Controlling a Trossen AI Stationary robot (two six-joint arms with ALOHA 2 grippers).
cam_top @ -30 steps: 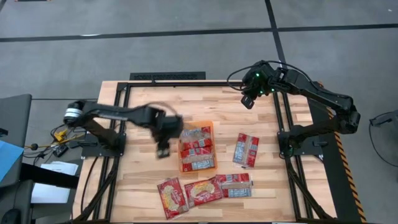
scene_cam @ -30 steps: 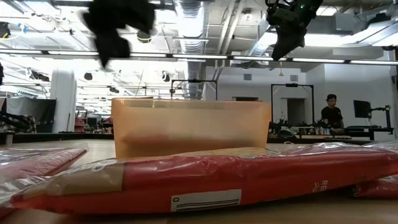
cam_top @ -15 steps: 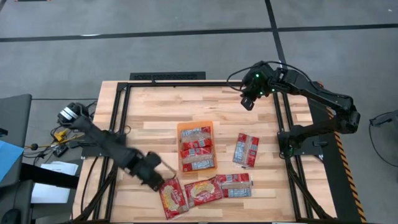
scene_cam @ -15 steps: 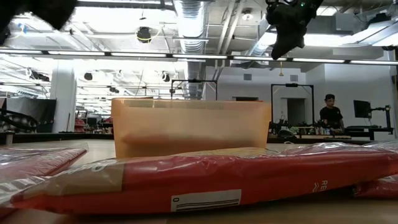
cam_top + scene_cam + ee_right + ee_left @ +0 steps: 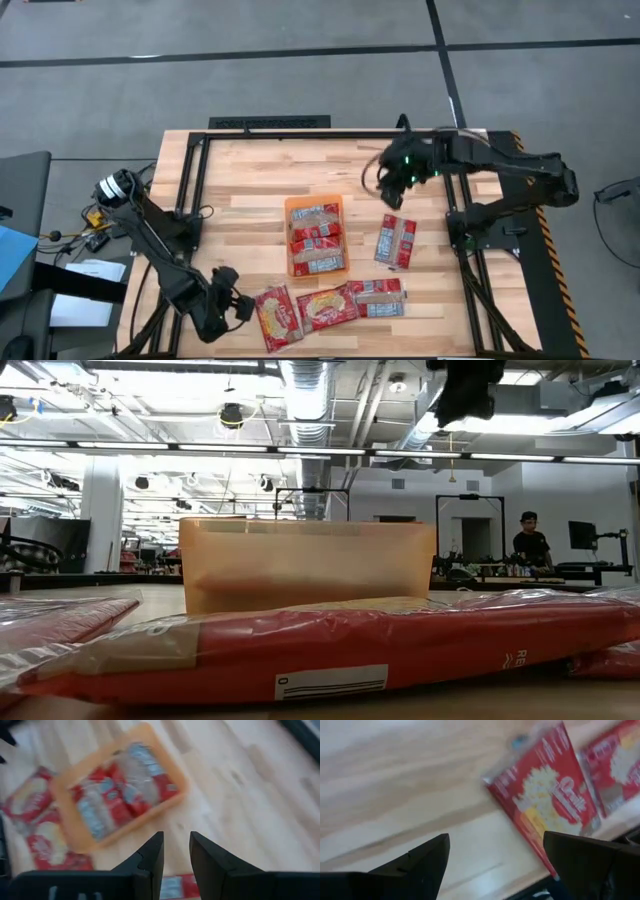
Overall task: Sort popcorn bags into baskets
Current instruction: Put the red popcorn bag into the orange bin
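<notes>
Four loose popcorn bags (image 5: 277, 317) remain; left gripper (image 5: 232, 306) gapes wide beside one at the table (image 5: 240, 170) edge, risking knocking it off; right gripper (image 5: 392, 186) narrow, empty.

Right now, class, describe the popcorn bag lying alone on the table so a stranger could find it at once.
Start at the orange basket in the middle of the wooden table. The lone bag lies on bare wood beside it, toward the right arm. It touches nothing, unlike the three bags along the table's front edge.
</notes>
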